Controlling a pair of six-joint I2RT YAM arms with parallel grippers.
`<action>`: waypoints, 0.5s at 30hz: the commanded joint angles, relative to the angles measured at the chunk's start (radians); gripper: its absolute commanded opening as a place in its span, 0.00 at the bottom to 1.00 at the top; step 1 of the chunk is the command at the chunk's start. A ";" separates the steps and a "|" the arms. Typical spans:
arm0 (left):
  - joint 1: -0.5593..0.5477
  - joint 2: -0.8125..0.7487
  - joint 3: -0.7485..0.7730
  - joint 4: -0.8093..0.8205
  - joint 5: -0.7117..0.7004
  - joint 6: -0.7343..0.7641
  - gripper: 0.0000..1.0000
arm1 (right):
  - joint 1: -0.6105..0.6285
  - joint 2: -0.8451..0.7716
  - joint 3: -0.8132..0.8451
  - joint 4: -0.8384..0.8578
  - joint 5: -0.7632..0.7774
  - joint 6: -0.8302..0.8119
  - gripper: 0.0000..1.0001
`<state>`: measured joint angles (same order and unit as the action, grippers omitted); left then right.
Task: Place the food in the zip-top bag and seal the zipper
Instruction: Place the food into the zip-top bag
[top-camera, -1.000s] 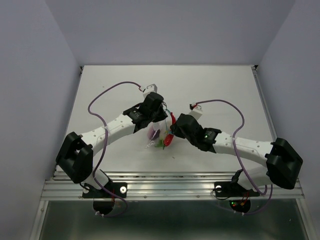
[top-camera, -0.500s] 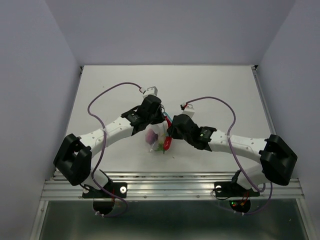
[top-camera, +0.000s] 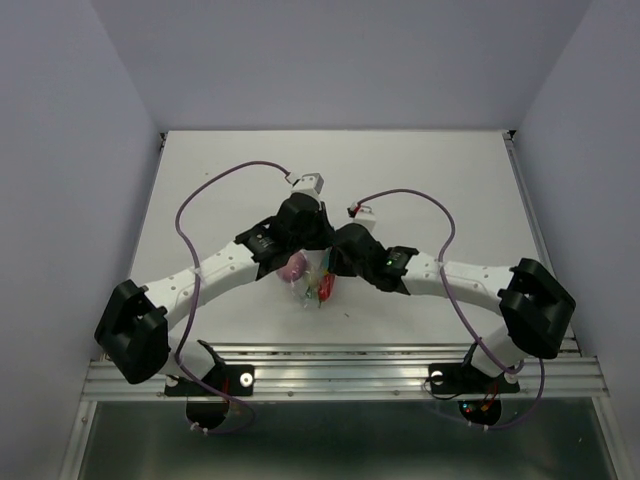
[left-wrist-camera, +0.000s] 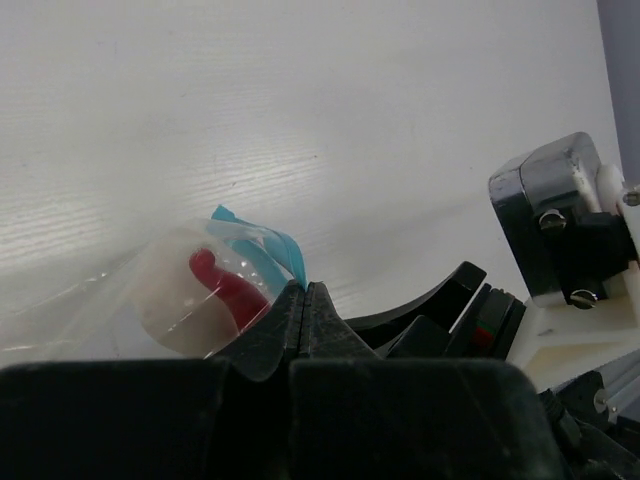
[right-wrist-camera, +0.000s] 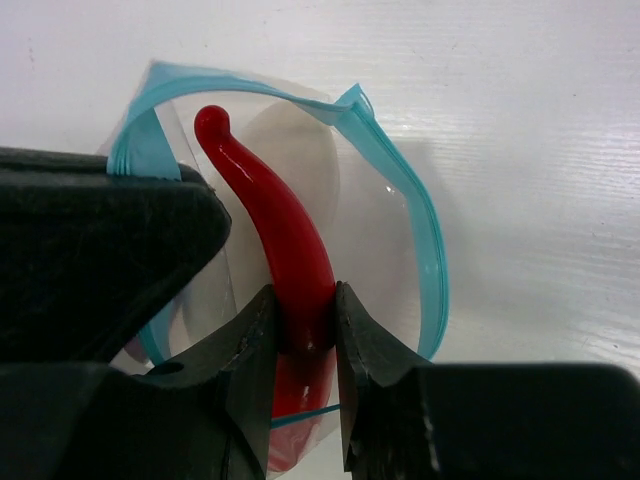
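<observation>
The right gripper has swung left since a second ago, meeting the left gripper at mid-table. It grasps the chili, whose tip now pokes into the open bag. The left gripper is clenched on the zipper edge, holding the bag up. Letting go of the chili looks like the next step.

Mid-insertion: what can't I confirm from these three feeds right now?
- Onion: top view, too small and crowded by the left gripper to tell whether it is inside the zip-top bag.
- Radish: no view shows it clearly; the grippers cover that spot from above.
- Chili: right wrist view, lower end hidden by the right gripper.
- Zipper: left stretch behind the left gripper.
</observation>
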<state>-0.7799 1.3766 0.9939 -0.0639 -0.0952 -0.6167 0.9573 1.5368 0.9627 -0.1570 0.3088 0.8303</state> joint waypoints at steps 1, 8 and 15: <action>-0.005 -0.060 0.005 0.173 0.040 0.060 0.00 | 0.026 0.026 0.053 -0.044 -0.060 -0.026 0.15; -0.007 -0.070 -0.049 0.168 0.040 0.049 0.00 | 0.026 -0.003 0.093 -0.042 0.039 -0.010 0.34; -0.007 -0.088 -0.078 0.142 -0.001 0.035 0.00 | 0.026 -0.069 0.082 -0.044 0.044 -0.049 0.81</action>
<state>-0.7704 1.3312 0.9157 0.0113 -0.1055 -0.5690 0.9588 1.5337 1.0073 -0.2443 0.3584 0.8120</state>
